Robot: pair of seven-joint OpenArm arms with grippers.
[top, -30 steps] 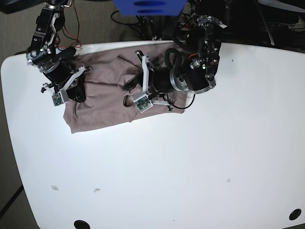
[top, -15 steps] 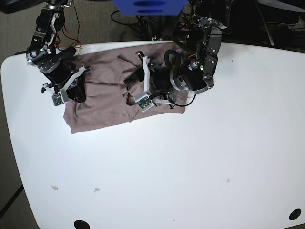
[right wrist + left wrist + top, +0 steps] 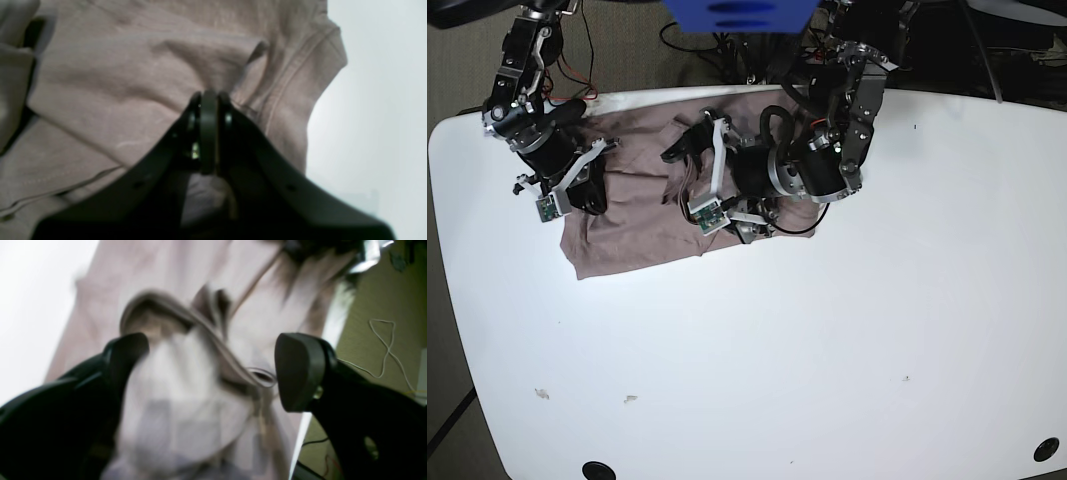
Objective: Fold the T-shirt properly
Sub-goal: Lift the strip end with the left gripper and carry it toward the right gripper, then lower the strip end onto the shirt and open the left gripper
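Note:
The mauve T-shirt [image 3: 632,215] lies wrinkled and spread at the back left of the white table [image 3: 827,330]. My left gripper [image 3: 677,176] is open over the shirt's middle. In the left wrist view [image 3: 213,373] its two black fingers straddle a raised fold and the neck collar [image 3: 186,316]; the picture is blurred. My right gripper [image 3: 592,198] is on the shirt's left side. In the right wrist view [image 3: 208,100] its fingers are shut together, pinching puckered fabric [image 3: 116,76] near a hemmed sleeve [image 3: 300,66].
A blue object [image 3: 737,12] hangs above the table's far edge, with cables behind it. The shirt reaches close to the far edge. Two dark holes [image 3: 599,468] [image 3: 1046,449] sit near the front edge, with small marks [image 3: 542,393] at front left.
My left gripper has opened, with little movement of the arm; it is now over the shirt's middle, pushing up folds there. The right arm has not moved.

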